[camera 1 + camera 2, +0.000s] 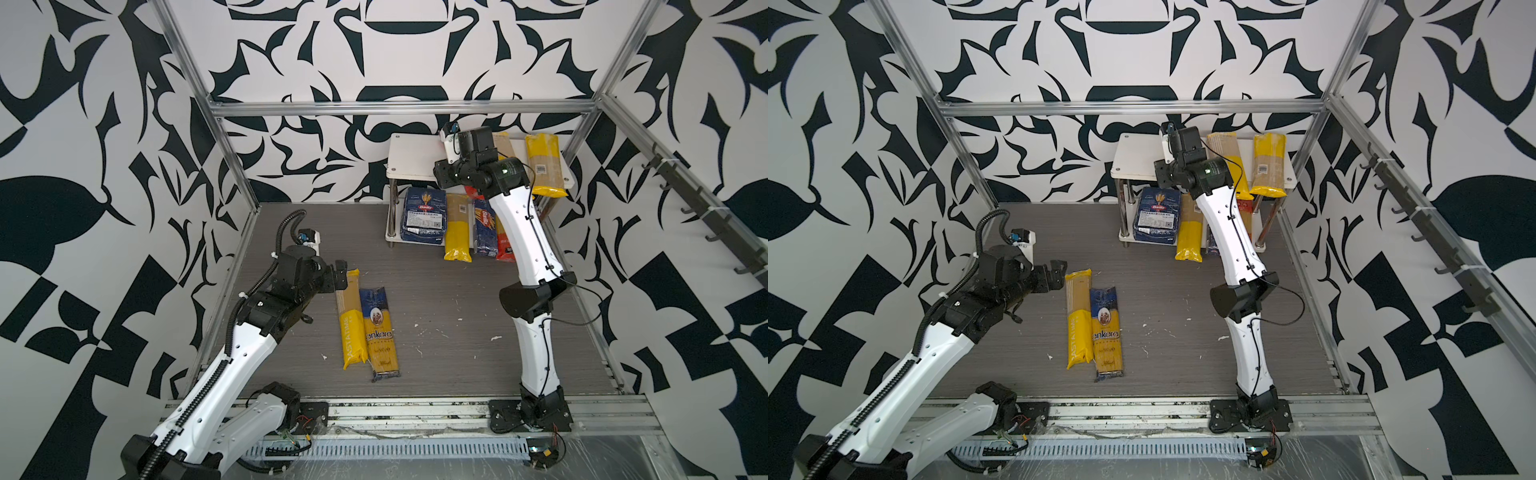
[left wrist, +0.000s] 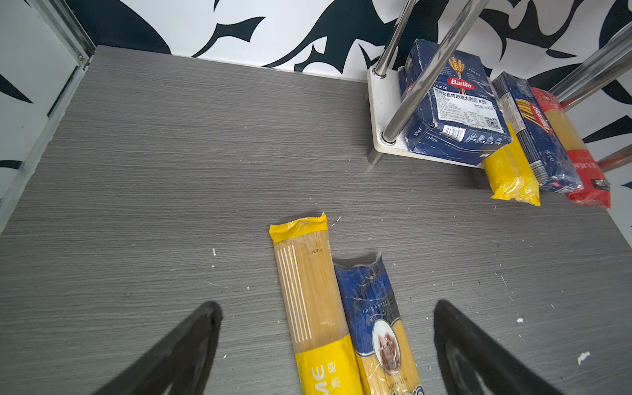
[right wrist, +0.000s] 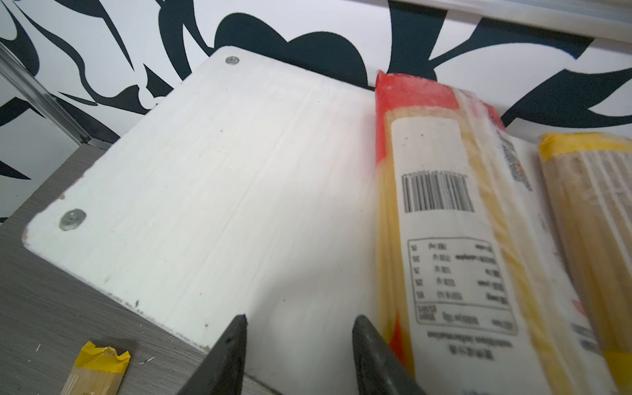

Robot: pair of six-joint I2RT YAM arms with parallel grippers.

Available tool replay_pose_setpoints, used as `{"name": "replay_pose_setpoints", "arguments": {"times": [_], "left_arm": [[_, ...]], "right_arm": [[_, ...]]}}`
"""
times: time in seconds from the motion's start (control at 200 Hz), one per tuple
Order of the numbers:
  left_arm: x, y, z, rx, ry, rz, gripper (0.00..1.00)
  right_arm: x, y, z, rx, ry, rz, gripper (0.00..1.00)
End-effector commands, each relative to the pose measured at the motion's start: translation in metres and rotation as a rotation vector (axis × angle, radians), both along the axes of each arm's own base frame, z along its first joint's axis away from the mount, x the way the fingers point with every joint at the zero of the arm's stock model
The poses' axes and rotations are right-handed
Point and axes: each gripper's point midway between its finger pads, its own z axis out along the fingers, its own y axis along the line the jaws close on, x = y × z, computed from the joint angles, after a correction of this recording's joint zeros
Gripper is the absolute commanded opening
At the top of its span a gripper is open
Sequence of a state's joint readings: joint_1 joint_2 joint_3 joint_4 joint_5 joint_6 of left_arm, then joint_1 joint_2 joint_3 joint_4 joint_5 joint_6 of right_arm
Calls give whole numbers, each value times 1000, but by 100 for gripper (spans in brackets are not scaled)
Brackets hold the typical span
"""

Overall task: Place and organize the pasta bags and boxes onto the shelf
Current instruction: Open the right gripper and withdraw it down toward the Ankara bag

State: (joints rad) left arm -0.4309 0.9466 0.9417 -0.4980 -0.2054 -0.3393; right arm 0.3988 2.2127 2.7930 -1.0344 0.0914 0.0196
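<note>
Though yellow-ended, the PASTATIME bag [image 1: 351, 320] shows tan spaghetti; wrapper clear

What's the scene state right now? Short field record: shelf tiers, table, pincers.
top tier: red-ended bag and two top yellow bags, on the right side of the shelf
lower tier: wide Barilla box, lower yellow bag, narrow Barilla box, lower red bag, side by side
loose: PASTATIME bag, ankara bag, side by side on the table
left pincer: open, empty, by the loose bags' far ends
right pincer: open, empty, over top board beside red-ended bag
</note>
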Motion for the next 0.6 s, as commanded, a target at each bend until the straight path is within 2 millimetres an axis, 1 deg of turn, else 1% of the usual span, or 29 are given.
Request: {"name": "replay_pose_setpoints", "arguments": {"times": [0.0,0.14,0.27,0.33,0.37,0.505,0.595], "left_arm": [[0,2,-1,9,1,3,99],[0,3,1,9,-1,5,99],[1,3,1,10,-1,9,99],[0,4,2,10,-3,11,99],[-1,5,4,8,-5,14,99],[-8,8,14,-9,-27,14,99],[-14,15,19,-17,-41,48,99]], "right_arm": [[-5,-19,25,4,-53,-50,52],[-7,-20,27,7,-53,-42,53],[-15,-18,40,30,-71,-23,54],[-23,-15,52,58,-89,0,55],[-29,-11,58,71,-98,20,57],[-54,1,91,98,-175,89,65],[-71,6,111,125,-213,126,66]]}}
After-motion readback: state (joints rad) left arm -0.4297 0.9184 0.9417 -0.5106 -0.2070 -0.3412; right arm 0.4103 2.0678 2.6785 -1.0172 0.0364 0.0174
